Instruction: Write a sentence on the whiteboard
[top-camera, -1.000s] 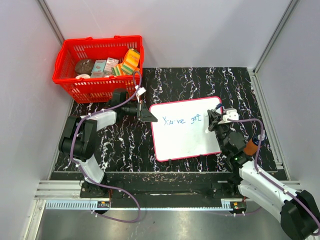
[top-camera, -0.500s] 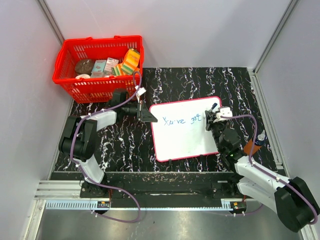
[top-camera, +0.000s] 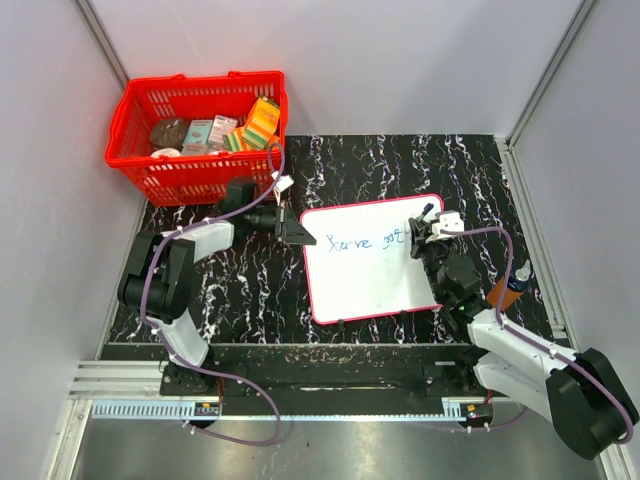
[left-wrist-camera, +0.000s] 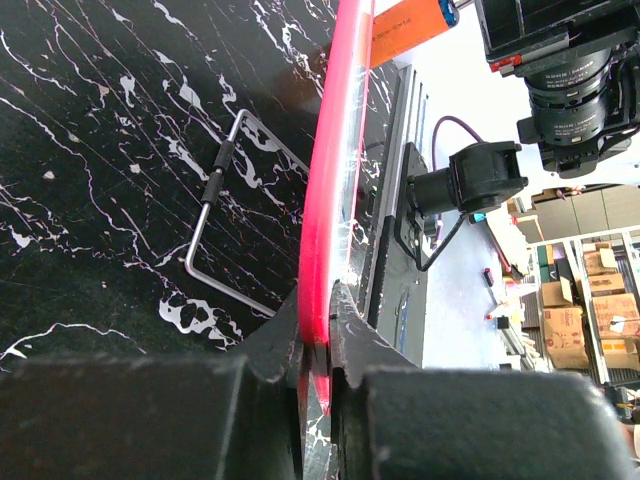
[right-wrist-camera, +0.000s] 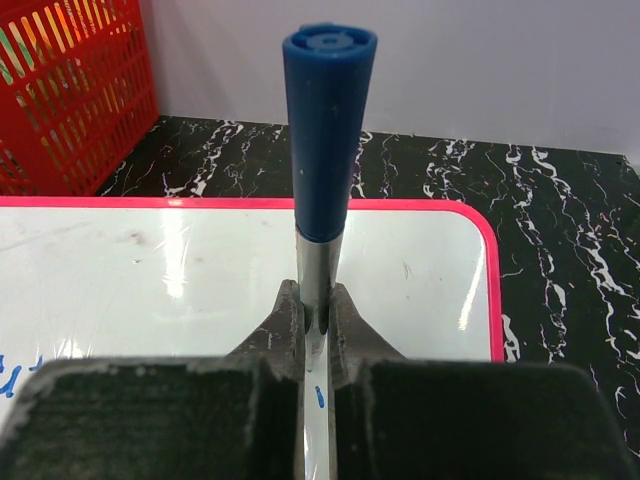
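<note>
Right wrist: marker (right-wrist-camera: 327, 120) tip hidden (between fingers (right-wrist-camera: 281, 338)); sentence (right-wrist-camera: 14, 378) cropped.

Top camera overhead, looking down; both wrist cameras close, sharing whiteboard (top-camera: 370, 285)

Top cam is bright and evenly lit, sharp all over. Right wrist cam catches pale vertical glare streaks on the whiteboard (right-wrist-camera: 400, 280), and the dark foreground along the bottom is fuzzy. Left wrist cam blows out white toward the upper right
</note>
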